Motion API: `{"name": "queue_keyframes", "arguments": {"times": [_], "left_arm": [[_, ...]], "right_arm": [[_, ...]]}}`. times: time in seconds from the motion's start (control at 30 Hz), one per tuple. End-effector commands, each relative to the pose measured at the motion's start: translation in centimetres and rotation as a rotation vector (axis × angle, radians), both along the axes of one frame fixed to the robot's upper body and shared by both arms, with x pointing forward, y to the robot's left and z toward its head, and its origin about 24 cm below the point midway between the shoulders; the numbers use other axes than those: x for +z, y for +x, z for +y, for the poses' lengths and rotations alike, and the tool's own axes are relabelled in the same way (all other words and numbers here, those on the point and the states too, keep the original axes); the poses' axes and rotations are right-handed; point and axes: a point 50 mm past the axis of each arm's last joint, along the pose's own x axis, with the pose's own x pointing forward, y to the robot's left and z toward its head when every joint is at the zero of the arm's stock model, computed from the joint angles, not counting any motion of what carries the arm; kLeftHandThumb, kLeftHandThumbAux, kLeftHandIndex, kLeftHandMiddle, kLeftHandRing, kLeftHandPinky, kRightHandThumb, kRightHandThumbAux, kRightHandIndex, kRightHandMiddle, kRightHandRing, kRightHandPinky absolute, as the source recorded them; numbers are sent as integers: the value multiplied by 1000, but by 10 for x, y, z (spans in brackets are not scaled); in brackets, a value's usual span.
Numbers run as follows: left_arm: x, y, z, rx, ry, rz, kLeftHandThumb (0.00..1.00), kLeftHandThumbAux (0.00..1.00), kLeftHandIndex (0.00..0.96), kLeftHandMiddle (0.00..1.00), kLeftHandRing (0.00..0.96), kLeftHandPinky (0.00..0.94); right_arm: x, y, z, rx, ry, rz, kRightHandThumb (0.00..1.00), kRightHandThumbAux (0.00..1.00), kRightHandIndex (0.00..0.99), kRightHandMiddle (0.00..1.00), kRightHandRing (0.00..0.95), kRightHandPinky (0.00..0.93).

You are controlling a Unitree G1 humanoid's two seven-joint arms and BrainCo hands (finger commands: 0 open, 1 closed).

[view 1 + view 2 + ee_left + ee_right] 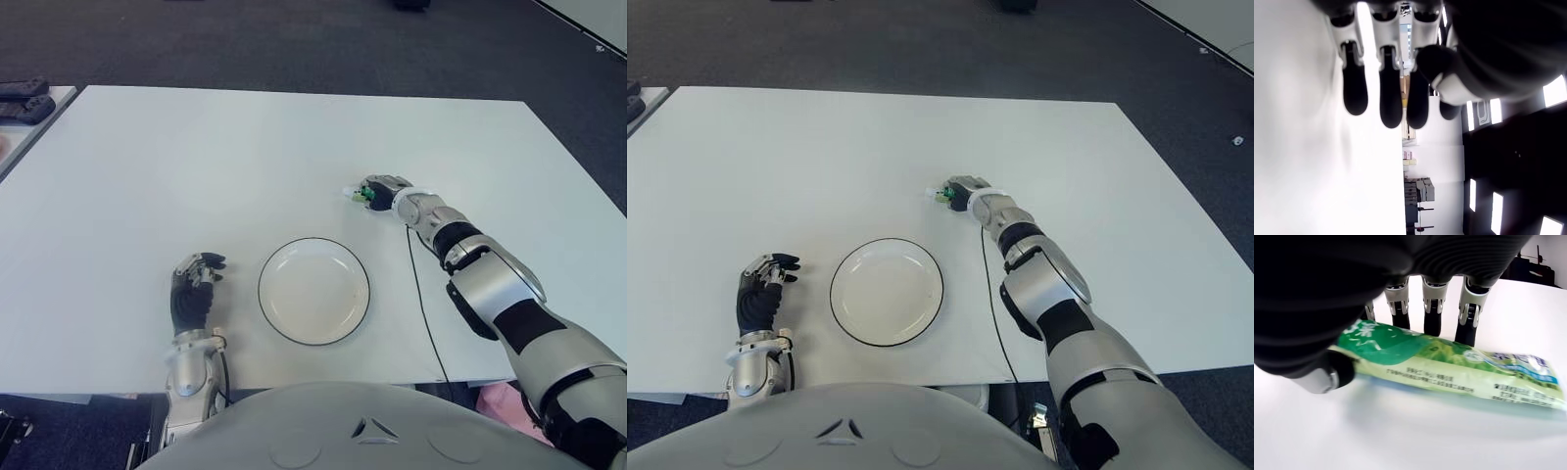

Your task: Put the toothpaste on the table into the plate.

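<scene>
The toothpaste (1449, 364) is a green and white tube lying flat on the white table (196, 166), right of centre. My right hand (377, 191) is down over it. Three fingers (1432, 316) stand behind the tube and the thumb (1327, 374) presses its near side, as the hand closes on it. Only the tube's end (355, 194) pokes out to the left of the hand in the eye views. The white plate (313, 292) with a dark rim sits nearer the front edge, left of and closer than that hand, with nothing in it. My left hand (194, 284) shows left of the plate, fingers (1386, 98) relaxed, holding nothing.
A thin black cable (423, 304) runs from my right wrist across the table to its front edge, passing right of the plate. Dark objects (24, 98) lie on another surface at the far left. Dark carpet surrounds the table.
</scene>
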Motion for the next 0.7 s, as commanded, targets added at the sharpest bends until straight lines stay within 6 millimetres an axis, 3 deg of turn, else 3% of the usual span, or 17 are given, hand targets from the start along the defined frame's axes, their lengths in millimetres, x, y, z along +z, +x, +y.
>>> {"name": "queue_keyframes", "arguments": {"times": [0.03,0.7], "left_arm": [[-11,-8,0,26,-19,79,842,675,462,454,475,475],[-10,-4,2,25,-15,81,842,675,463,454,476,489]], "right_arm": [[-38,-29,-4,-59,62,167,726,705,440,779,772,814],[-25,-20,-4,-184,322,126,733,711,441,860,857,859]]}}
